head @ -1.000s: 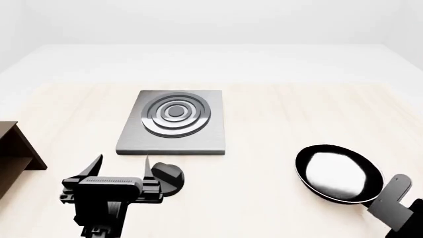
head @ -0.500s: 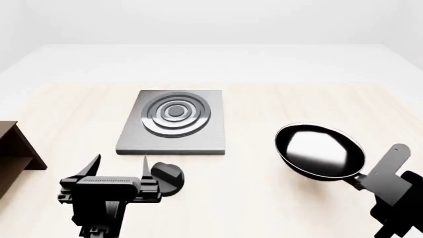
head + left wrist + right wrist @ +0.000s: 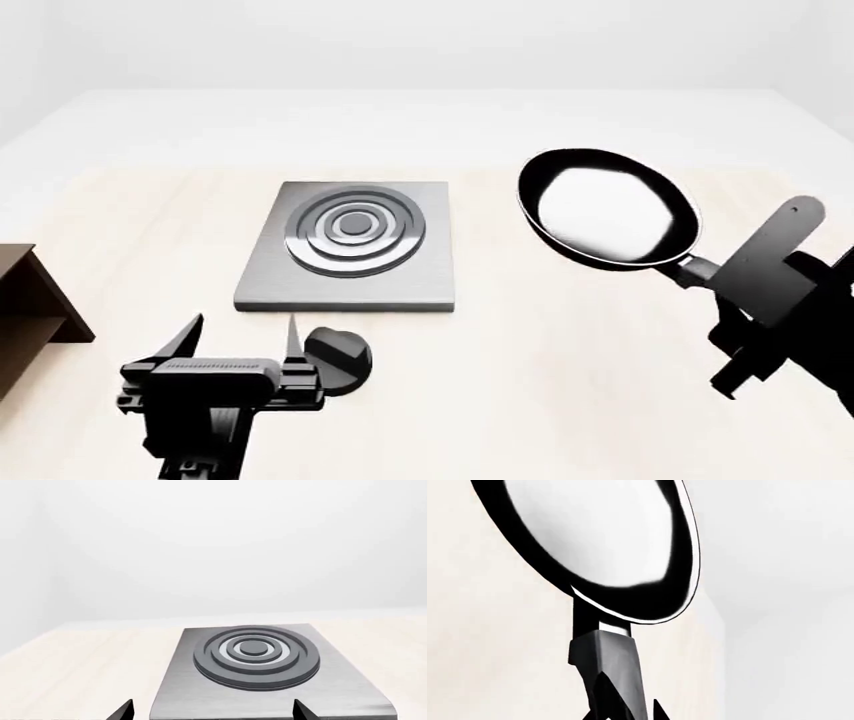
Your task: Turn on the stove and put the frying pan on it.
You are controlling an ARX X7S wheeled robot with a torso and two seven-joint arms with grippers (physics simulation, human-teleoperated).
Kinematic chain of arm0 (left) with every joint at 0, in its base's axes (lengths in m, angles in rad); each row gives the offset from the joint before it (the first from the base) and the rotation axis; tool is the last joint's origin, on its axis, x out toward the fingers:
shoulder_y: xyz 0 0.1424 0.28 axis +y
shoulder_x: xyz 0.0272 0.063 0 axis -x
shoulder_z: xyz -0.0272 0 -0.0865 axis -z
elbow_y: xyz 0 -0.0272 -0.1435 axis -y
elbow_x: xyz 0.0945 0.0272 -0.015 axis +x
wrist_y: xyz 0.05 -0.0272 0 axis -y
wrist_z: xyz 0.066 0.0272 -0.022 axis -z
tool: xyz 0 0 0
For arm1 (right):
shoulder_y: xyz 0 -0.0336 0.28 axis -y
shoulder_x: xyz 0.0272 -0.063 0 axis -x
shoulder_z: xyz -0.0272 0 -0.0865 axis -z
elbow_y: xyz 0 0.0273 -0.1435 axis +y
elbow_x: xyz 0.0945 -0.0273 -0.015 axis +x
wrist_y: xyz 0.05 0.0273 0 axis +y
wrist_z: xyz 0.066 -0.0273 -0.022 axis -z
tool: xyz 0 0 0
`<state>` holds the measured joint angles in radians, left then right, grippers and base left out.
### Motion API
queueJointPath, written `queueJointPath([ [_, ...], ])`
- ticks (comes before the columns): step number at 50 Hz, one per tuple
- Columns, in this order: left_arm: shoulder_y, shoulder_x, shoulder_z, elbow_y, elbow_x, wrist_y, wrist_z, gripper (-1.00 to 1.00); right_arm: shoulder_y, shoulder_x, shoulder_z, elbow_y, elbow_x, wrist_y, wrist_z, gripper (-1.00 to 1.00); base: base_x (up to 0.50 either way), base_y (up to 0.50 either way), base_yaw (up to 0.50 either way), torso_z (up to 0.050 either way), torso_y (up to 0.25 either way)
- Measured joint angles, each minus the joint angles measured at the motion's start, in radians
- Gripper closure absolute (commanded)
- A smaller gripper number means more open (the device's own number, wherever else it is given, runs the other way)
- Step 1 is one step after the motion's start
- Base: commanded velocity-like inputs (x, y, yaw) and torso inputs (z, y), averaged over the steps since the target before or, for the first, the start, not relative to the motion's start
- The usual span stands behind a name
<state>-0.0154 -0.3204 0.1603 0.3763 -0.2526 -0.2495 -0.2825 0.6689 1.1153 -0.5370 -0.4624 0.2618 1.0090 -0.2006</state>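
The stove (image 3: 350, 246), a dark-grey square plate with burner rings, lies on the pale table; it also shows in the left wrist view (image 3: 257, 670). Its round black knob (image 3: 336, 358) sits just in front of it. My left gripper (image 3: 236, 340) is open beside the knob, on its left, with fingertips (image 3: 125, 711) spread wide. My right gripper (image 3: 731, 282) is shut on the handle of the frying pan (image 3: 607, 208) and holds it in the air to the right of the stove. In the right wrist view the pan (image 3: 594, 535) and its handle (image 3: 610, 670) fill the frame.
A brown wooden shelf (image 3: 30, 300) stands at the table's left edge. A white wall rises behind the table.
My right gripper has lifted the frying pan off the table and carried it up and to the left, towards the stove. The left gripper has stayed by the knob.
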Motion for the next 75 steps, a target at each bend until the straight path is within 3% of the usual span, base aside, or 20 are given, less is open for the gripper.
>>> queueJointPath([
  [35,0.007,-0.004,-0.006,-0.011,-0.028,0.029,0.0,-1.0,0.353,-0.402,-0.15,0.264,-0.099,-0.093,-0.039,1.0,0.0,0.0,0.0,0.0,0.002],
  [75,0.052,-0.029,-0.019,-0.02,-0.076,0.2,0.087,-1.0,0.466,-0.865,-0.243,0.695,-0.2,-0.224,0.186,1.0,0.0,0.0,0.0,0.001,-0.023],
])
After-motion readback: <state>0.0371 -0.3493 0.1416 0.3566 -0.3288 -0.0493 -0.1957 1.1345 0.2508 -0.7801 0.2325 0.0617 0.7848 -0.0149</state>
